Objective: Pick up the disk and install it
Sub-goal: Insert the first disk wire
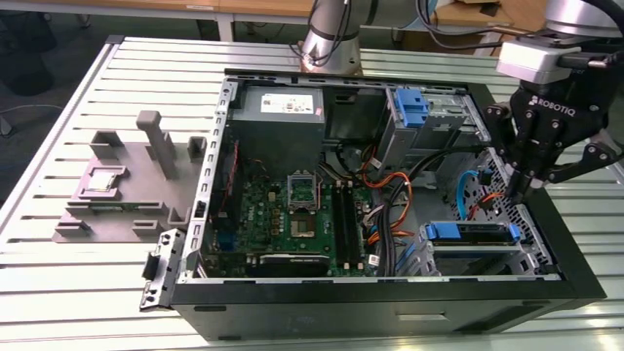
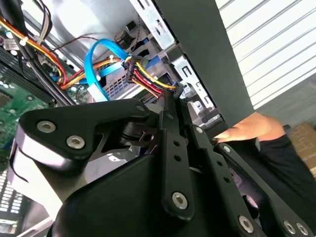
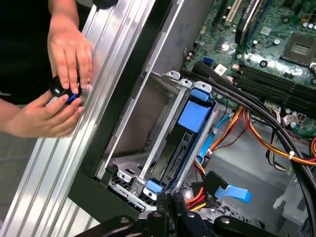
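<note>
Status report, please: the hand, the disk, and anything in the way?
Black robot hand shut, empty, at rim of open black computer case. Disk: in grey metal cage. Person's hands at slatted aluminium table nearby.

**Materials and finishes, open computer case**

- Worktop (image 1: 78,278): ribbed aluminium slats, pale satin sheen.
- Computer case (image 1: 390,300): matt black outer panels; bare grey sheet metal inside.
- Drive cage (image 3: 158,143): dull grey perforated steel, carrying a smooth blue plastic tab (image 3: 195,116).
- Motherboard (image 1: 292,219): green circuit board, semi-gloss.
- Claw (image 1: 522,191): matt black metal links with bright steel screws.
- Fixture block (image 1: 122,190): matt grey plastic.
</note>
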`<control>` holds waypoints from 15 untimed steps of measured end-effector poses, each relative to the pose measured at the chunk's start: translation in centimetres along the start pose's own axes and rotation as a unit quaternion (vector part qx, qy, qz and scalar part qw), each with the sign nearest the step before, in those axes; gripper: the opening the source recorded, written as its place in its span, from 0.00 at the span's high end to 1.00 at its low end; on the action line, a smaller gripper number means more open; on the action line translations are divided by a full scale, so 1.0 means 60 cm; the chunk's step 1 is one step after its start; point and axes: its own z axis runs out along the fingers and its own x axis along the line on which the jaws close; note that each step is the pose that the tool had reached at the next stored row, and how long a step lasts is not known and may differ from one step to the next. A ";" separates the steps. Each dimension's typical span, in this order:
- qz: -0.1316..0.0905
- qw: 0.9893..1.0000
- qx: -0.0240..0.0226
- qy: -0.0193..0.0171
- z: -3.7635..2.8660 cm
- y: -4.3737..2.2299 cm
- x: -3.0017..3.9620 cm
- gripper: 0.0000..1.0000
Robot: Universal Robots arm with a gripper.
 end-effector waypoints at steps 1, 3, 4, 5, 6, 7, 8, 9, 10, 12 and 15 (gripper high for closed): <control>0.007 1.000 -0.002 0.000 0.001 0.000 0.000 0.84; 0.022 1.000 -0.006 -0.001 0.002 0.000 -0.001 0.84; 0.029 1.000 -0.007 -0.001 0.002 0.000 -0.001 0.84; 0.035 0.999 -0.009 -0.001 0.003 0.000 -0.001 0.84; 0.042 0.999 -0.010 -0.001 0.003 0.000 -0.001 0.84; 0.048 0.999 -0.011 -0.001 0.003 0.000 -0.001 0.84; 0.054 0.998 -0.012 -0.001 0.004 0.000 -0.001 0.84; 0.059 0.998 -0.012 -0.001 0.004 0.000 -0.001 0.84; 0.063 0.998 -0.011 -0.002 0.004 0.000 -0.001 0.84; 0.069 0.998 -0.009 -0.009 0.004 0.000 -0.001 0.84; 0.074 0.997 -0.003 -0.028 0.004 0.000 -0.001 0.84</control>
